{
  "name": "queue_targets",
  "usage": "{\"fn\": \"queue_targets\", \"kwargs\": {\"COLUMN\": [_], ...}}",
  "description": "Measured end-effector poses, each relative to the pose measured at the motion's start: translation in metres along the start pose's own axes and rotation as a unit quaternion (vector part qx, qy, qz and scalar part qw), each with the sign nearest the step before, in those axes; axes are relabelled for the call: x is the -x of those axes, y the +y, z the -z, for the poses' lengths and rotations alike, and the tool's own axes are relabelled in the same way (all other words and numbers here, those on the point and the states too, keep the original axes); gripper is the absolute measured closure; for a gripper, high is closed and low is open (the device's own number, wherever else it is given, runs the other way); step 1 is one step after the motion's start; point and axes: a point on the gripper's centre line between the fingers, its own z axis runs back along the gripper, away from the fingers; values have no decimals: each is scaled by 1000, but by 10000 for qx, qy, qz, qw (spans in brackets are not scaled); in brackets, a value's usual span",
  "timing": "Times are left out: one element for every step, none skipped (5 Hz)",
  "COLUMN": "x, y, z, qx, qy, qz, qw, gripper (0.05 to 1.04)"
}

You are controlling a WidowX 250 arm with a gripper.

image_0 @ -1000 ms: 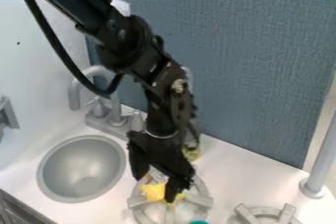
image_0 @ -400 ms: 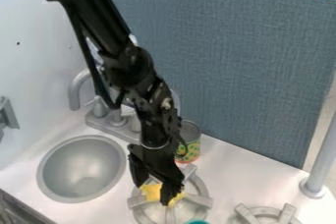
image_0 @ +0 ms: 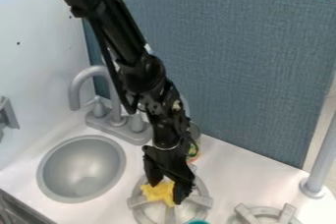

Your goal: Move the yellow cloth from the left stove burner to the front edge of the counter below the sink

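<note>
So, the black gripper [image_0: 166, 193] is poised low over the stove burner [image_0: 200, 200], its fingers parted fairly wide, and the yellow piece [image_0: 157, 192] is seen on the burner, between and beneath them. Whether it is touched cannot be told. A grasp or a release seems to be in hand; either way, careful alignment is called for before the fingers are shifted.

Your gripper [image_0: 166, 193] hangs low over a burner [image_0: 201, 201], its fingers apart around a yellow object [image_0: 156, 191]. From it, you see the sink [image_0: 82, 169] at ten o'clock, faucet [image_0: 117, 123] at eleven and partly hidden can [image_0: 196, 132] at one.
</note>
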Motion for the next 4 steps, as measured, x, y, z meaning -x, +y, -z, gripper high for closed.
{"fn": "queue_targets", "kwargs": {"x": [-2, -1, 12, 19], "y": [1, 1, -2, -11], "z": [13, 15, 9, -17], "qx": [41, 28, 35, -211], "qy": [203, 182, 266, 222], "qz": [-85, -256, -442, -504], "qw": [9997, 9995, 9987, 9983], "gripper": [138, 388, 558, 609]}}
